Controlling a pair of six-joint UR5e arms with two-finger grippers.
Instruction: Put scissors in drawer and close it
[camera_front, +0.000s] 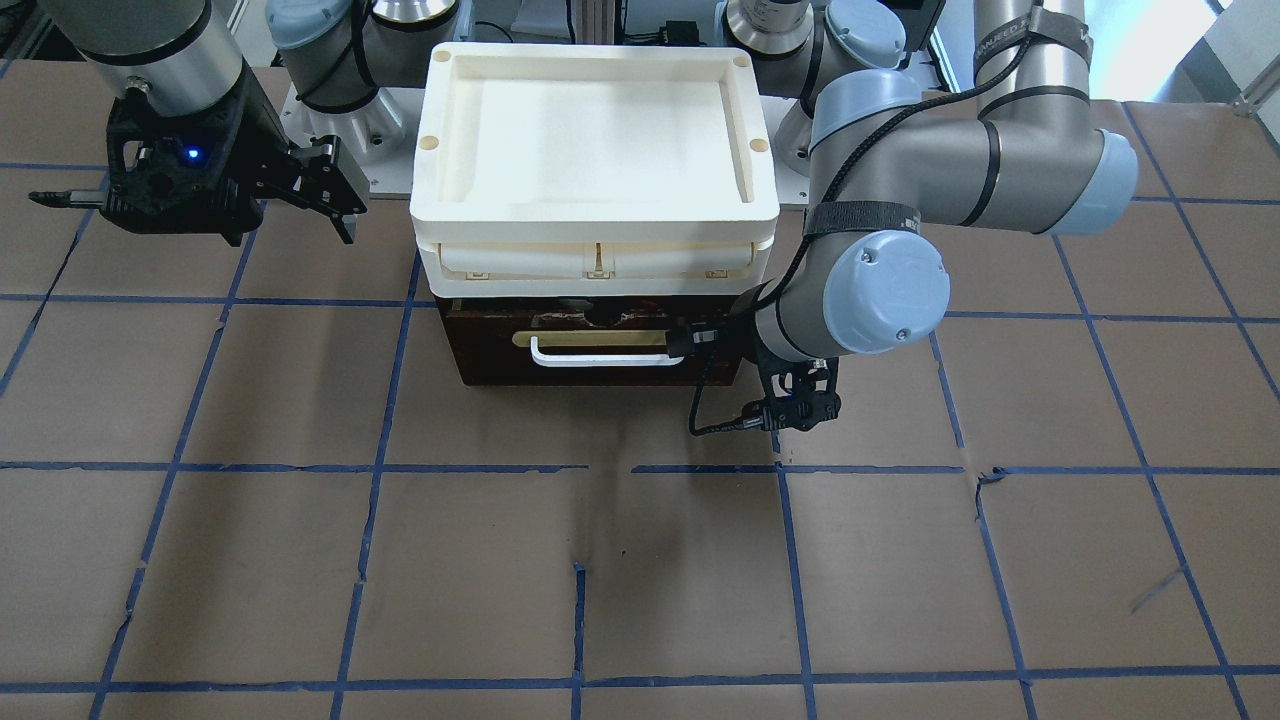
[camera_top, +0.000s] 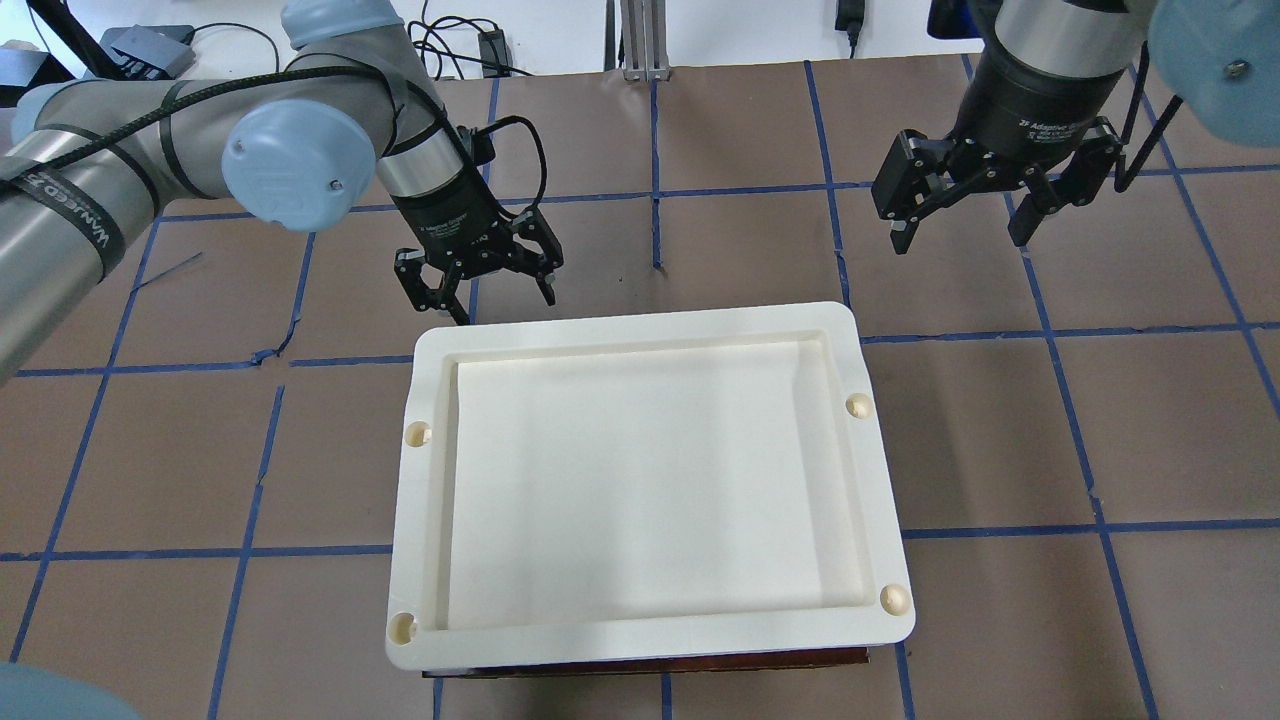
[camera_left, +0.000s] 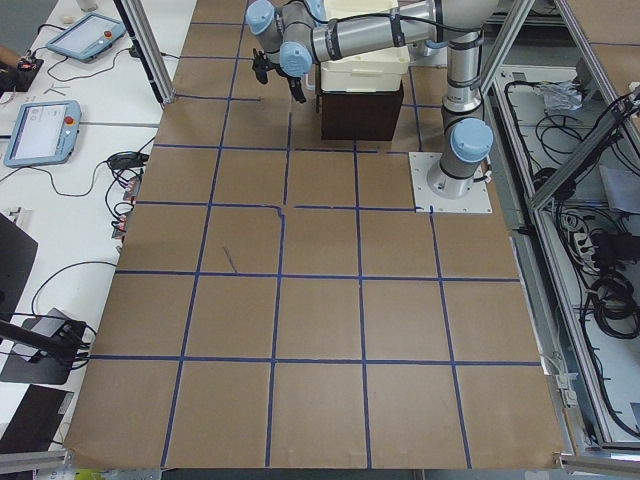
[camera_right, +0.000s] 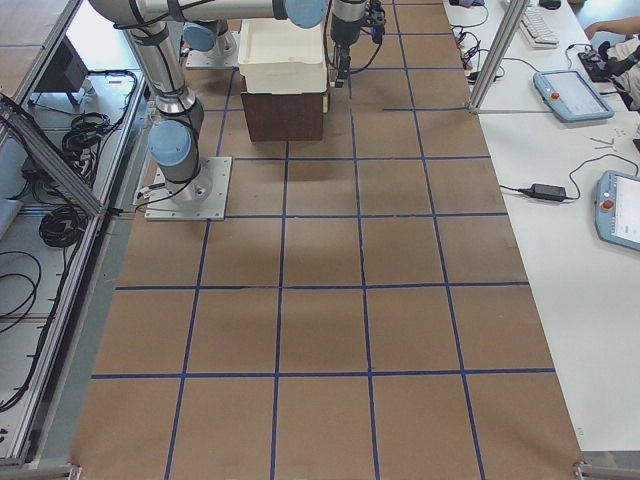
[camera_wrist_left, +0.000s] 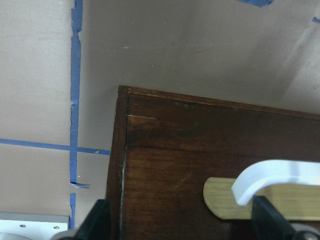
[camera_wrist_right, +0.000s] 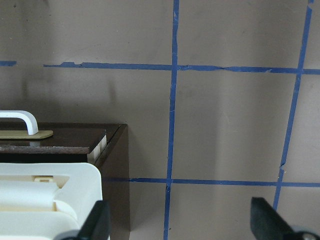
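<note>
The drawer (camera_front: 500, 352) has a dark brown front, a brass-coloured plate (camera_front: 600, 342) and a white bar handle (camera_front: 600, 359). It sits pushed in under the cream tray box. The scissors are in no view. My left gripper (camera_top: 500, 300) is open and empty, low in front of the drawer front at the handle's end. In the left wrist view its open gripper (camera_wrist_left: 182, 225) faces the drawer front (camera_wrist_left: 170, 150) and the handle (camera_wrist_left: 275, 175). My right gripper (camera_top: 960, 240) is open and empty, off to the box's other side, above the table.
A cream plastic tray box (camera_top: 640, 322) sits on top of the dark cabinet and hides it from overhead. It also shows in the front view (camera_front: 590, 215). The table is brown board with blue tape lines (camera_front: 780, 560). The right wrist view shows the cabinet corner (camera_wrist_right: 117, 165).
</note>
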